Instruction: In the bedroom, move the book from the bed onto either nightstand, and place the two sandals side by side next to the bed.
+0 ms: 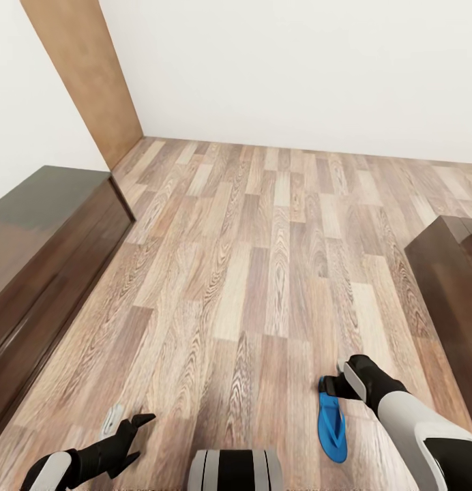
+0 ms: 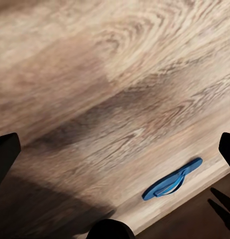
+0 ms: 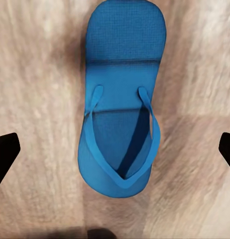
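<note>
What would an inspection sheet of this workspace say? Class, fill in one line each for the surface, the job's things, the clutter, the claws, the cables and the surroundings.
Surface: wood-plank floor, bare apart from one sandal.
Job's things: blue sandal lying flat on the floor, strap side up; the dark wooden piece at the right edge may be the bed.
Clutter: nothing seen.
Claws: right claw open, just above the sandal's far end, fingers either side in the wrist view; left claw open, holding nothing, low over the floor.
Cables: nothing seen.
Surroundings: white walls, a brown door panel, a long dark cabinet at left.
</note>
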